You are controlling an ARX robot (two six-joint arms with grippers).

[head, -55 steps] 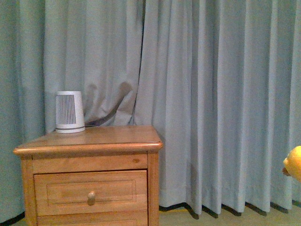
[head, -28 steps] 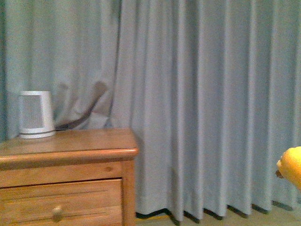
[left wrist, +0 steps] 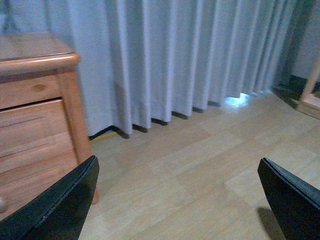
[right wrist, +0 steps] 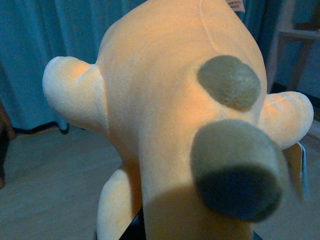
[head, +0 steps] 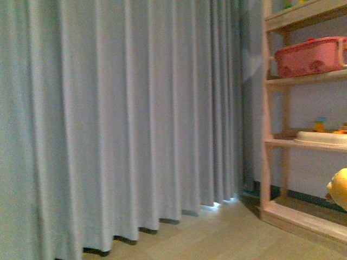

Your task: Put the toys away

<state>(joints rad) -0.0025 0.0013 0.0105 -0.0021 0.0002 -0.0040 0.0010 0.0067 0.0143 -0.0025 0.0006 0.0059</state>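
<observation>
Open floor (head: 217, 233) before you, wooden shelf (head: 267, 135) at right.
Your left gripper (left wrist: 177, 161) gapes wide, empty; the fuzzy plush toy (right wrist: 170, 125) hides the right gripper, so you cannot tell its grip.

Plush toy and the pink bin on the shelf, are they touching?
Apart. In the front view the plush toy hangs low, two shelf boards below the pink bin.

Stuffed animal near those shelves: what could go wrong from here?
The stuffed animal blocks the middle of the right wrist view, so a slipping grip might go unnoticed. The shelves already hold a pink bin and a white tray; the bulky toy could bump them.
</observation>
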